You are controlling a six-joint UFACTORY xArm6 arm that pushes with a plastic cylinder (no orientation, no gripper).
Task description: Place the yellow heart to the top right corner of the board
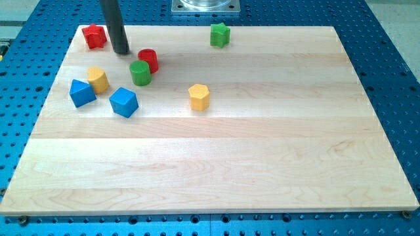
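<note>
There are two yellow blocks, and I cannot tell for certain which one is the heart. One yellow block (199, 97) stands alone near the board's middle and looks angular, like a hexagon. The other yellow block (98, 79) is at the left and looks more rounded. It sits between a blue triangular block (82, 92) and a green cylinder (140, 73). My tip (121, 52) is at the upper left, between a red star (94, 36) and a red cylinder (148, 59). It is above and apart from both yellow blocks. The board's top right corner (331, 29) is far from them.
A blue cube (123, 102) lies below the green cylinder. A green star (220, 34) sits near the top edge, right of centre. The wooden board (262, 157) rests on a blue perforated table, with the arm's base plate (206, 6) beyond the top edge.
</note>
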